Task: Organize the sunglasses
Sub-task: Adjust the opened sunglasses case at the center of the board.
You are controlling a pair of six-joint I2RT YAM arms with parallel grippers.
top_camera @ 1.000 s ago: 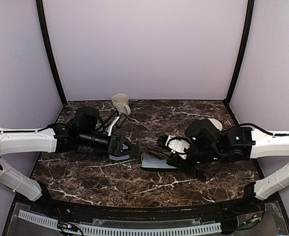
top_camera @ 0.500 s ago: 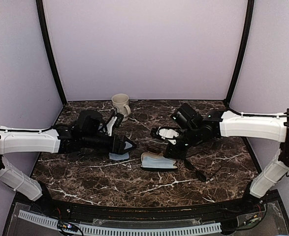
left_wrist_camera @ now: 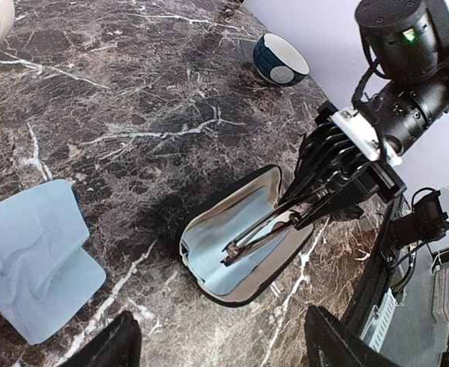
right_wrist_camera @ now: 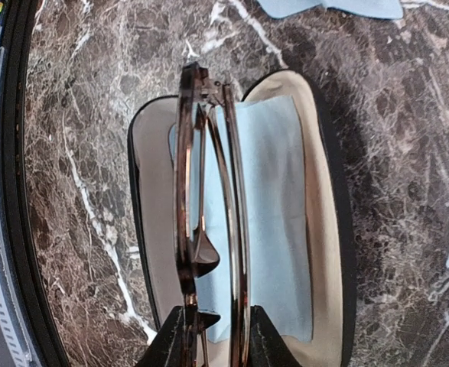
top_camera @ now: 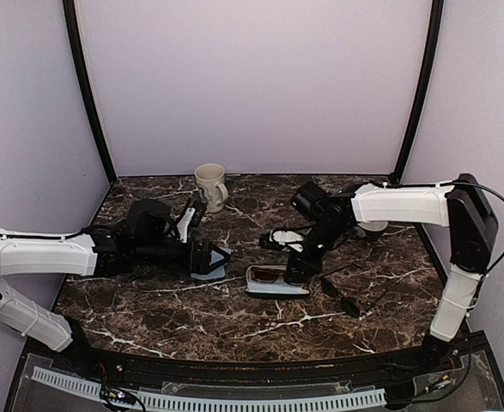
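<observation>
Right claw point(right_wrist_camera: 216, 340), closed narrowly on one end of the folded, thin brown-framed sunglasses point(right_wrist_camera: 183, 199), holds them lengthwise over the blue-lined hollow of the open black case point(right_wrist_camera: 327, 229), which lies on the marbled surface point(top_camera: 174, 309). Left claw point(left_wrist_camera: 220, 348), jaws wide apart and empty, hovers near a blue cloth point(left_wrist_camera: 33, 267).

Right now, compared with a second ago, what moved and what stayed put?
The right arm came down toward the case. Its jaws, shut on the brown sunglasses, lowered them into the open case. Nothing was let go. The case, the mug and the left arm, with its jaws open, stayed about where they were.
</observation>
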